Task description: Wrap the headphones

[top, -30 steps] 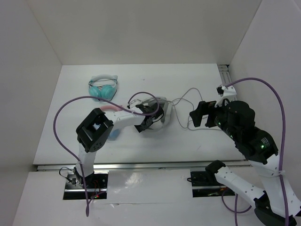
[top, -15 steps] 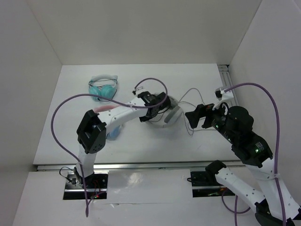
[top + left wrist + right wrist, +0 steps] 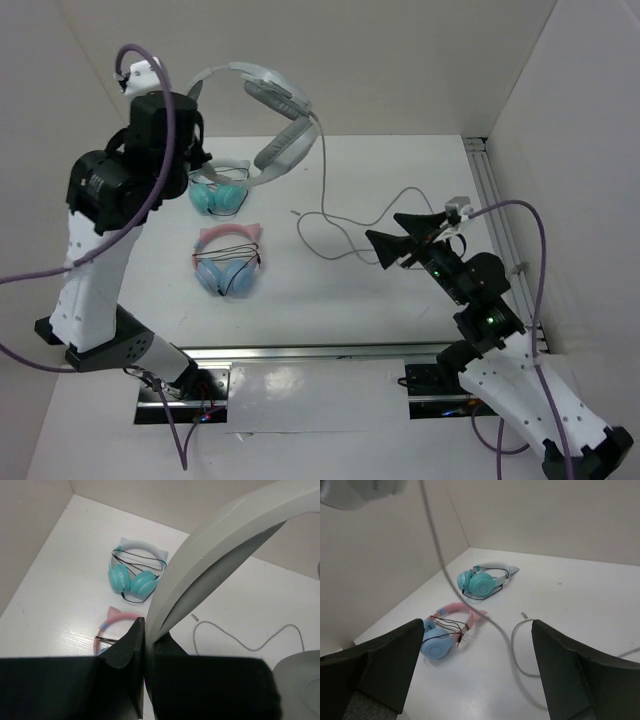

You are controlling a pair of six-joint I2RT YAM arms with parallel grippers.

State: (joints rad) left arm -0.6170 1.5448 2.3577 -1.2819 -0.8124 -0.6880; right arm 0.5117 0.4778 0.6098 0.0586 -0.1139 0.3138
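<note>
The left arm stands high above the back left of the worktop (image 3: 330, 290), and the left fingers (image 3: 145, 634) are pressed together on the headphones (image 3: 262, 80). They pinch the wide grey-white headband (image 3: 200, 560), which the left wrist view shows passing straight between them. The headphones hang in the air, clear of the worktop, with the band arching over the top and the grey ear cups (image 3: 272, 152) dangling below it to the right.

From the ear cups the thin grey cable (image 3: 322, 170) drops straight down to the worktop. There it runs in loose curves toward the right arm, and its plug (image 3: 524, 615) lies free on the white surface.

The right fingers (image 3: 478, 623) are spread wide apart with nothing held. They hover well above the right half of the worktop and point left toward the cable. In the right wrist view the hanging cable crosses the gap between them — it is in line with the opening and not gripped.

Two other pairs lie on the left side of the worktop. The teal pair (image 3: 218, 190) with the white band lies further back, and the pink-banded pair (image 3: 228, 262) with blue cups lies nearer — each has its own dark cord wound around it.
</note>
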